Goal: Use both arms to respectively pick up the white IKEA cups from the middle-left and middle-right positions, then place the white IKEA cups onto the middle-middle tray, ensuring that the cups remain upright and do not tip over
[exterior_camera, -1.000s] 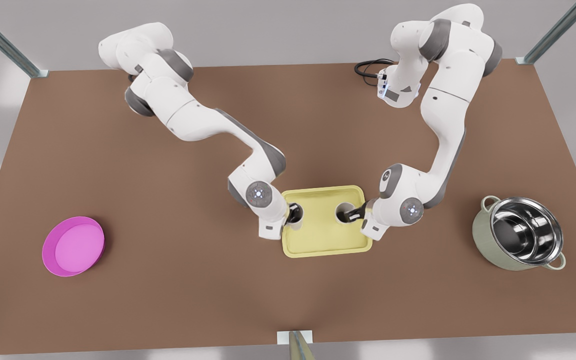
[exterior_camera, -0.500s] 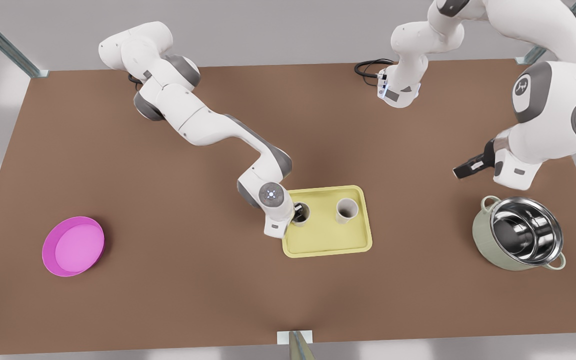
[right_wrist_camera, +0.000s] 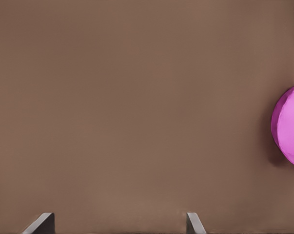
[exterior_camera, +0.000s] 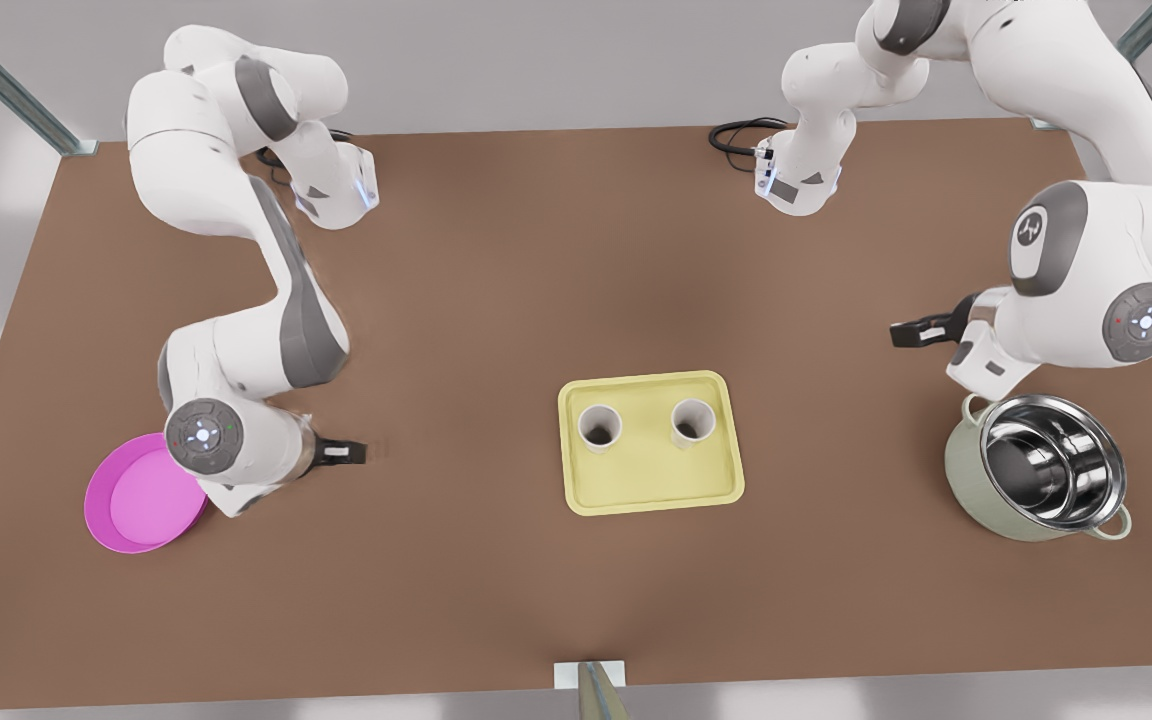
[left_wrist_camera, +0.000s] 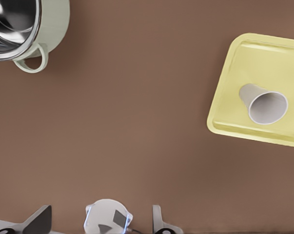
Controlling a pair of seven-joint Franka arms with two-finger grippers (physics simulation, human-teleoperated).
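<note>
Two white IKEA cups [exterior_camera: 599,427] [exterior_camera: 693,422] stand upright side by side on the pale-yellow tray [exterior_camera: 651,490] at the table's middle. Nothing touches them. My left gripper [exterior_camera: 911,332] hangs open and empty at the front view's right, high above the table. Its wrist view looks down on the tray [left_wrist_camera: 264,53] with one cup [left_wrist_camera: 266,105] on it, and its own fingers [left_wrist_camera: 101,208] stand wide apart. At the front view's left, my right gripper [exterior_camera: 346,452] is open and empty high over the bare table, its fingers [right_wrist_camera: 120,214] spread.
A steel-lined pot [exterior_camera: 1041,470] [left_wrist_camera: 20,24] stands on the front view's right, just below the left arm's wrist. A round magenta plate [exterior_camera: 146,492] [right_wrist_camera: 290,124] lies beside the right arm's wrist. A black cable [exterior_camera: 736,135] lies at the back edge.
Both grippers have let go of the cups and pulled away from the tray, the left one first, up toward the pot side, then the right one toward the magenta plate. The cups stay upright.
</note>
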